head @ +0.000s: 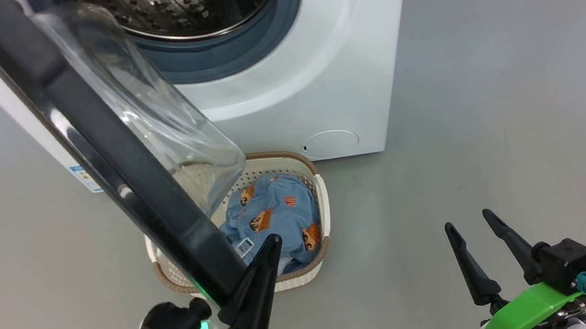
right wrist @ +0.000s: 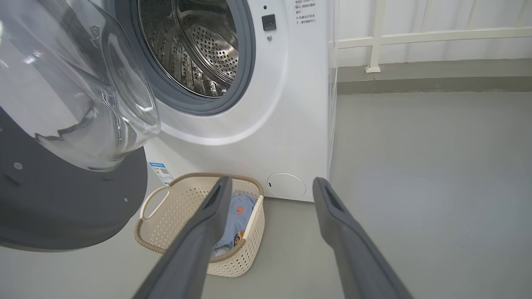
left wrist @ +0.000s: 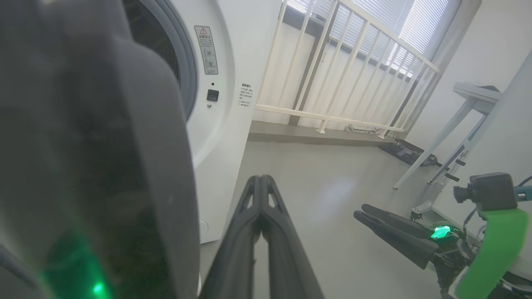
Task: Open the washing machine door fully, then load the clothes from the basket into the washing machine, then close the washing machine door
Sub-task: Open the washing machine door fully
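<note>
The white washing machine (head: 282,85) stands ahead with its steel drum (right wrist: 195,50) exposed. Its door (head: 113,149), black-rimmed with a bulging clear window, hangs swung out partway over the basket (head: 323,246). The cream basket sits on the floor against the washer and holds the light blue clothes (head: 277,215). My left gripper (head: 272,242) is shut and empty, its fingers right beside the door's black rim (left wrist: 104,166), above the basket. My right gripper (head: 470,223) is open and empty over bare floor to the right; in the right wrist view its left finger partly hides the basket (right wrist: 183,199).
Grey floor (head: 523,126) spreads wide to the right of the washer. A white railing (left wrist: 332,74) runs behind it, and a white table frame (left wrist: 457,133) stands at the far right. The round filter cap (head: 331,143) sits low on the washer's front.
</note>
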Controlling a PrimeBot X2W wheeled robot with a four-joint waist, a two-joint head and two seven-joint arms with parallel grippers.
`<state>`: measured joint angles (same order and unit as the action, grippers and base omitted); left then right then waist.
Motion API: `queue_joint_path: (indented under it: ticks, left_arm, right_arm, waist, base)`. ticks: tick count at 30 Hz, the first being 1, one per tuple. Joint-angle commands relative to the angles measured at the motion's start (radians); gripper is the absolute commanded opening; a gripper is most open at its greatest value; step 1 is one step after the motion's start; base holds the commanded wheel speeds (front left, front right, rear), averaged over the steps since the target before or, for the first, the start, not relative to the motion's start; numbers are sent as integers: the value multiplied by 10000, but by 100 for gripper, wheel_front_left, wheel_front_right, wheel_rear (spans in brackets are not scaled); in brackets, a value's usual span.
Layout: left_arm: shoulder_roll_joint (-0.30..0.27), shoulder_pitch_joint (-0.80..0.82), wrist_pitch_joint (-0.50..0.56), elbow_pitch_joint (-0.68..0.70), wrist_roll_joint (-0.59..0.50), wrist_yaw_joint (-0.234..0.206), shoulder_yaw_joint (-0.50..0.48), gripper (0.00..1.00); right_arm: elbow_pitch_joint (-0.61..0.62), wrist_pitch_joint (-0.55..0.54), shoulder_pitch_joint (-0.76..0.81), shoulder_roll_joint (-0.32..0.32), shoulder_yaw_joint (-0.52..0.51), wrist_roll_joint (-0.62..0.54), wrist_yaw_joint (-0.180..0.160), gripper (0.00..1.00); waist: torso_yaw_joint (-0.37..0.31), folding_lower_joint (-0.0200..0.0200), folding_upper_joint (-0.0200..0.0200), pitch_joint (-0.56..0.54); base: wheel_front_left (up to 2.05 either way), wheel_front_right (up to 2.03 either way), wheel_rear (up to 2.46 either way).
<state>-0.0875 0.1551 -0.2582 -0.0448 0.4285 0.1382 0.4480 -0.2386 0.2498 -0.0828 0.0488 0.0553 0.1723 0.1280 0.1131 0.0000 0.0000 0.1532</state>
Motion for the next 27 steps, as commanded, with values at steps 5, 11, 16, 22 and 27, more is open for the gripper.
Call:
queue_joint_path:
  ticks: [5, 11, 16, 22, 27]
  left_arm:
    - [-117, -136, -36, -202, -259, -75, -1084, 0]
    - [-13, -464, -36, -331, -439, -75, -1478, 0]
    - [151, -690, -36, -290, -525, -75, -2195, 0]
    - [270, -988, -36, 293, -805, -75, -2733, 0]
    - [321, -1210, -36, 767, -964, -75, -2774, 0]
  right_arm:
    - [155, 120, -137, 14, 267, 160, 27, 100]
    - [133, 120, -123, 14, 284, 169, 27, 100]
    - [104, 120, -90, 14, 276, 169, 27, 100]
    - [49, 120, -34, 14, 243, 182, 27, 100]
    - [-8, 120, -45, 14, 254, 191, 27, 100]
  waist:
    - [300, 0, 0, -148]
    - [646, 0, 0, -188]
    - [928, 0, 0, -189]
    - [1367, 0, 0, -223]
    - [1702, 0, 0, -216]
  base:
    - [0, 0, 0]
    - [0, 0, 0]
    - [0, 0, 0]
    - [0, 0, 0]
    - [0, 0, 0]
